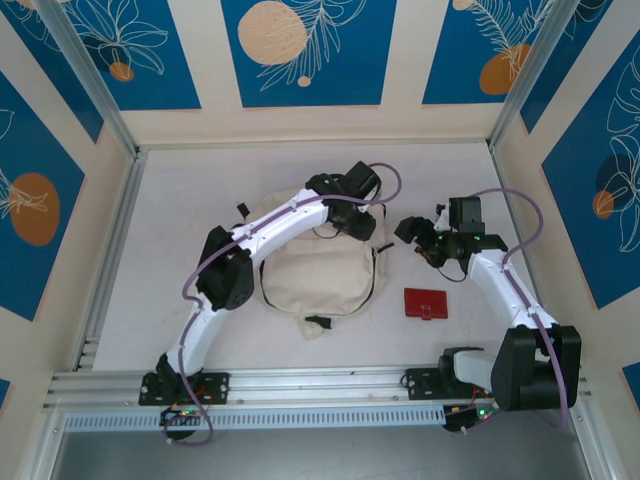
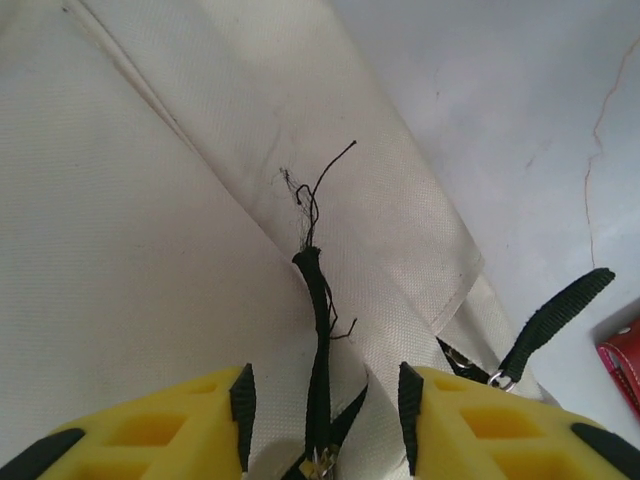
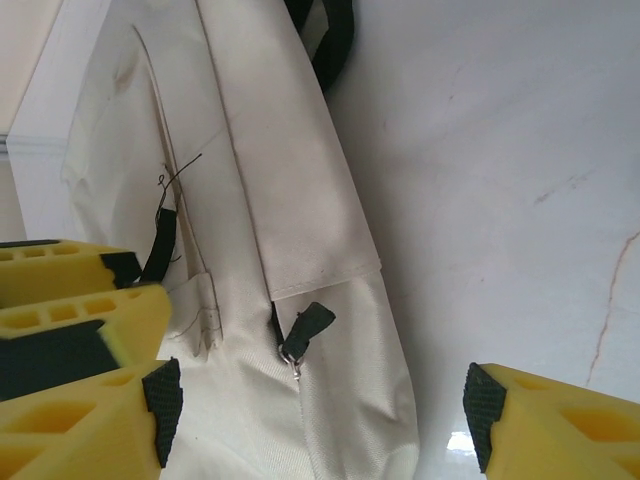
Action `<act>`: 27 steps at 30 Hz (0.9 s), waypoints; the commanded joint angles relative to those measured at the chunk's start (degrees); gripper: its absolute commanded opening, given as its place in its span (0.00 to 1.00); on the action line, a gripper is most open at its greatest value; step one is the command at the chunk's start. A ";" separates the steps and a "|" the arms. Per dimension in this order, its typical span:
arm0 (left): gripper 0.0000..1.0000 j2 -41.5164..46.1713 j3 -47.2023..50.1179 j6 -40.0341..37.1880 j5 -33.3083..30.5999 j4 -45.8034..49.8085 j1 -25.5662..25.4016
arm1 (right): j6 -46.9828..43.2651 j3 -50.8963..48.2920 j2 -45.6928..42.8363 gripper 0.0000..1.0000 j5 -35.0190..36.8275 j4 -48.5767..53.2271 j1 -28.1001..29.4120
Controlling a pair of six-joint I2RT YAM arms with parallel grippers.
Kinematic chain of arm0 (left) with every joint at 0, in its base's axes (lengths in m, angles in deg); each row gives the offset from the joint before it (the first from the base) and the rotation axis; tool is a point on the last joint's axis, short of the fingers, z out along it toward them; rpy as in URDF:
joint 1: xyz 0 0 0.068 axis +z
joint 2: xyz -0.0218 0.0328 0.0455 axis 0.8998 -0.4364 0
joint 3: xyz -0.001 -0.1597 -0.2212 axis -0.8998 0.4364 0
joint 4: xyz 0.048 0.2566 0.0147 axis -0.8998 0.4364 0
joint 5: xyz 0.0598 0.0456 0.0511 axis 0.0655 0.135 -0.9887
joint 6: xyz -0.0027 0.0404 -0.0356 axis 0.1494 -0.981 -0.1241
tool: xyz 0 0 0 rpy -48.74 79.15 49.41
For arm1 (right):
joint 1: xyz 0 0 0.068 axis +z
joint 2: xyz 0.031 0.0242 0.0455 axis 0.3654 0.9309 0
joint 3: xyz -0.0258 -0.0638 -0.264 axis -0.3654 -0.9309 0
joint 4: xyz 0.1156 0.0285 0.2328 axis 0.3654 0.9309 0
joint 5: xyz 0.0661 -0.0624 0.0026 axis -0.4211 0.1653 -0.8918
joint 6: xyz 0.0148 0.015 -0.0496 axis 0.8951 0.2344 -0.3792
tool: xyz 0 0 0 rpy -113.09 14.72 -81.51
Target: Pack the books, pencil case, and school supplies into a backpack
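The cream-white backpack (image 1: 318, 272) lies flat mid-table. My left gripper (image 1: 356, 222) hovers over its upper right corner. In the left wrist view it (image 2: 325, 415) is open, and a frayed black zipper pull strap (image 2: 318, 320) runs between the pads without touching either. My right gripper (image 1: 413, 233) is just right of the bag. It (image 3: 322, 405) is open wide around the bag's edge, with a second black zipper pull (image 3: 306, 328) between the jaws. The dark-red pencil case (image 1: 425, 303) lies on the table right of the backpack. The books are out of view.
A black strap with a metal ring (image 2: 555, 315) trails off the bag's corner toward the pencil case's edge (image 2: 625, 362). The left gripper's yellow fingers (image 3: 75, 310) crowd the left of the right wrist view. White tabletop (image 1: 180, 250) lies left of the bag.
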 commanded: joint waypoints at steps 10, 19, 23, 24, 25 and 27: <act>0.15 -1.54 -3.22 2.48 -3.78 1.21 -0.05 | -0.56 -0.26 1.52 0.75 -3.98 -0.72 0.53; 0.06 1.38 -2.93 3.43 -7.18 0.51 0.13 | -1.58 1.62 3.76 0.75 -4.55 0.07 3.78; 0.00 3.40 -0.66 4.31 -8.78 -0.51 0.13 | -2.21 3.75 5.68 0.72 -4.52 0.41 6.07; 0.00 4.01 0.20 4.53 -9.02 -1.01 0.13 | -2.37 4.29 6.14 0.71 -4.38 0.37 6.57; 0.00 4.87 1.29 4.77 -9.19 -1.65 0.13 | -2.52 4.82 6.73 0.71 -4.18 0.58 7.08; 0.00 6.73 3.71 5.32 -9.58 -3.07 0.13 | -2.65 5.83 7.72 0.70 -3.49 0.85 7.83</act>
